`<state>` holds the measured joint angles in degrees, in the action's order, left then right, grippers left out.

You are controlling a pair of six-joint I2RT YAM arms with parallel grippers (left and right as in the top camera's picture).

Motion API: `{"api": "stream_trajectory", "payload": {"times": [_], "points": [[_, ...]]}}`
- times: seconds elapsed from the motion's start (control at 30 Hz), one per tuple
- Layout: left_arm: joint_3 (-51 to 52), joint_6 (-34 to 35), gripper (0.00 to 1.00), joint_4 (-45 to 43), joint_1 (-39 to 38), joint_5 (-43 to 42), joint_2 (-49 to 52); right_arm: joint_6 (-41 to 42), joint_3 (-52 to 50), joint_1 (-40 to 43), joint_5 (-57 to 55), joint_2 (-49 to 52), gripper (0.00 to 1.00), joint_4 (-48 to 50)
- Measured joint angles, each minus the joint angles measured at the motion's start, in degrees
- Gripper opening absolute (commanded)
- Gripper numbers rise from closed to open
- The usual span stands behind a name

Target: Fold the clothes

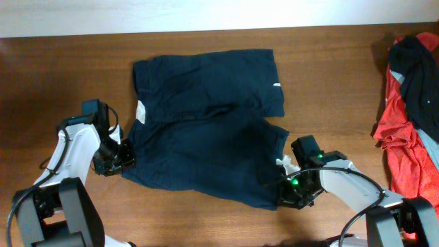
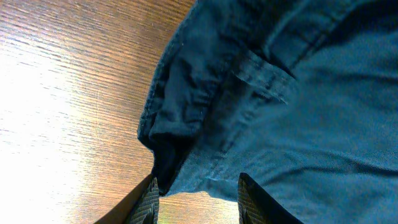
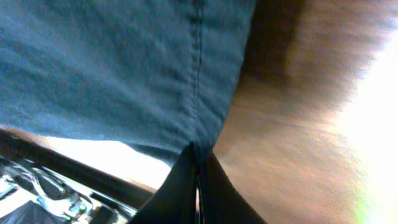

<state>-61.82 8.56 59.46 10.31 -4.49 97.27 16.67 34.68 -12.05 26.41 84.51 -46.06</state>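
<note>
Across the middle of the table (image 1: pixel 206 41) lie the shorts (image 1: pixel 206 130), spread nearly flat: soft, light and limp, best taken at corners or hems (a mid-panel pinch would likely just bunch). Left arm (image 1: pixel 77 145) and right arm (image 1: pixel 343 182) reach in low from the near edge. Left gripper (image 2: pixel 198 190) straddles the waistband corner, jaws apart; right gripper (image 3: pixel 198 169) is clenched on a leg hem.

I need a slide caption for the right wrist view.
Right gripper shut on the hem of the navy shorts, wooden table beside.
</note>
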Motion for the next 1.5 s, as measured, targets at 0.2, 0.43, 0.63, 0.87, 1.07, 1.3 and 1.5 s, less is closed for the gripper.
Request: {"api": "stream_trajectory", "payload": {"times": [0.2, 0.43, 0.63, 0.87, 1.07, 1.3, 1.5], "points": [[0.0, 0.0, 0.41, 0.1, 0.0, 0.0, 0.0, 0.1, 10.2, 0.0, -9.6, -0.9, 0.04, -10.1], [0.0, 0.0, 0.67, 2.7, 0.0, -0.7, 0.0, 0.0, 17.1, 0.0, -15.5, -1.7, 0.04, -13.6], [0.2, -0.2, 0.65, 3.0, 0.0, -3.3, 0.0, 0.0, 17.1, 0.0, -16.5, -1.7, 0.04, -14.0], [5.9, -0.2, 0.6, -0.2, 0.0, -4.8, 0.0, 0.0, 17.1, 0.0, -16.5, -1.7, 0.04, -14.0], [10.5, 0.5, 0.01, -3.8, 0.0, -5.9, 0.0, 0.0, 17.1, 0.0, -16.5, -1.7, 0.04, -14.0], [10.4, 0.6, 0.01, -2.2, 0.0, -6.2, -0.6, 0.0, 17.1, 0.0, -16.5, -1.8, 0.04, -15.1], [6.8, 0.5, 0.01, 5.8, -0.1, -4.7, -7.6, 0.1, 19.5, -0.1, -17.6, -4.9, 0.04, -21.6]]}}
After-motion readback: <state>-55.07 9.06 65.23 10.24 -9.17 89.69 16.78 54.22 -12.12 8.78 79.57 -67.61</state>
